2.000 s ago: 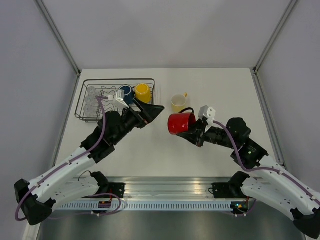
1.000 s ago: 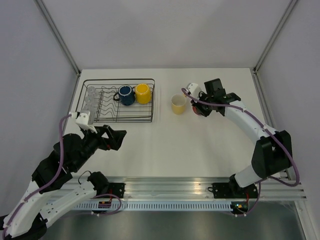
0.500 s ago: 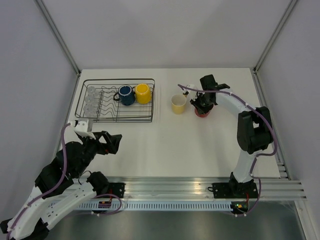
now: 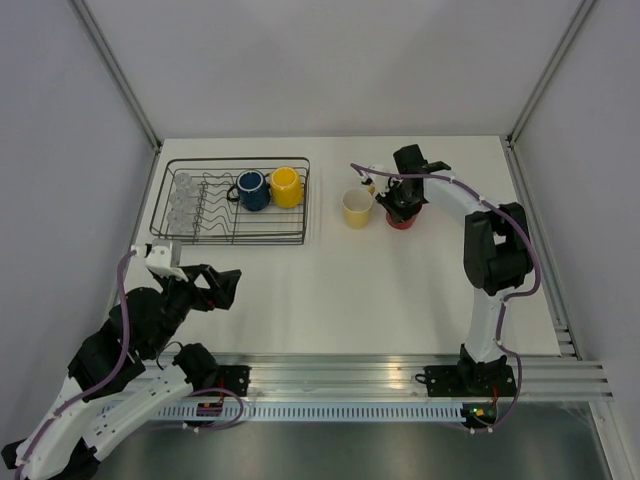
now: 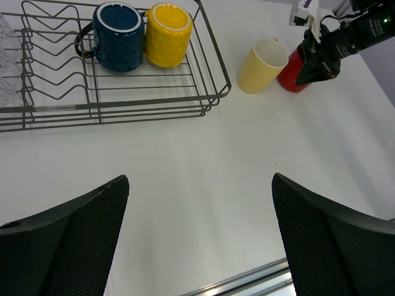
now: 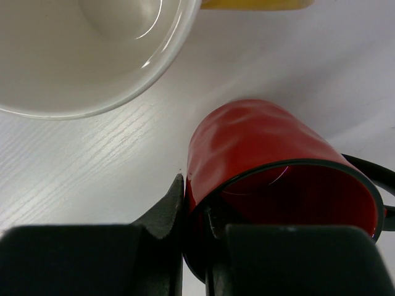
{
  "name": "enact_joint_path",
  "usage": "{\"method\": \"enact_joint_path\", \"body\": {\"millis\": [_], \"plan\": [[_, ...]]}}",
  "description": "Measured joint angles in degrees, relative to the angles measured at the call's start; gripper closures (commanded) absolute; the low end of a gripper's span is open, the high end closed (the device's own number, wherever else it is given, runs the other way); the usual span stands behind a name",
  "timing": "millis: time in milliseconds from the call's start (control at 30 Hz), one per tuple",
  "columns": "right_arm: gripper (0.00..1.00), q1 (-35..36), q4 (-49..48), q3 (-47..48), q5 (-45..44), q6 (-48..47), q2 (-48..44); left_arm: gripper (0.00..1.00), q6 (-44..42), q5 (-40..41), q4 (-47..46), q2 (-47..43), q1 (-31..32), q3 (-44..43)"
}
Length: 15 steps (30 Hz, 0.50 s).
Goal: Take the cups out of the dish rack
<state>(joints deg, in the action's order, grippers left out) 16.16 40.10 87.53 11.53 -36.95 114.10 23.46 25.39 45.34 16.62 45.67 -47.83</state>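
Note:
The black wire dish rack [image 4: 305,205] [image 5: 123,114] stands at the far left. In it are a dark blue mug [image 4: 252,190] [image 5: 120,37], a yellow mug [image 4: 286,186] [image 5: 168,34] and clear glass tumblers [image 4: 180,197]. A cream mug [image 4: 357,208] [image 5: 262,65] [image 6: 80,49] stands on the table right of the rack. Close beside it is the red mug [image 4: 402,219] [image 5: 290,77] [image 6: 259,148], with my right gripper [image 4: 400,207] [image 6: 194,196] shut on its rim, one finger inside and one outside. My left gripper [image 4: 222,285] [image 5: 199,177] hangs open and empty over the near left table.
Grey walls enclose the white table [image 4: 330,290] on three sides. An aluminium rail [image 4: 340,372] runs along the near edge by the arm bases. My right arm [image 4: 490,250] reaches up the right side of the table.
My right gripper has carried the red mug from mid-table to beside the cream mug and lowered it there. My left arm has drawn back from the rack toward the near left.

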Motion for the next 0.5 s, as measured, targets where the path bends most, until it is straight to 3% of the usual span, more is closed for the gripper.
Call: {"method": "enact_joint_path", "body": {"millis": [167, 333, 500], "plan": [[0.81, -0.02, 1.57, 0.59, 0.15, 0.09, 0.39, 0.00, 0.02, 0.02, 0.00, -0.55, 0.00, 0.07], [0.66, 0.00, 2.47, 2.32, 0.22, 0.26, 0.39, 0.00, 0.02, 0.04, 0.00, -0.57, 0.00, 0.11], [0.62, -0.02, 2.45, 3.06, 0.20, 0.22, 0.28, 0.00, 0.04, 1.09, 0.04, -0.50, 0.00, 0.11]]}}
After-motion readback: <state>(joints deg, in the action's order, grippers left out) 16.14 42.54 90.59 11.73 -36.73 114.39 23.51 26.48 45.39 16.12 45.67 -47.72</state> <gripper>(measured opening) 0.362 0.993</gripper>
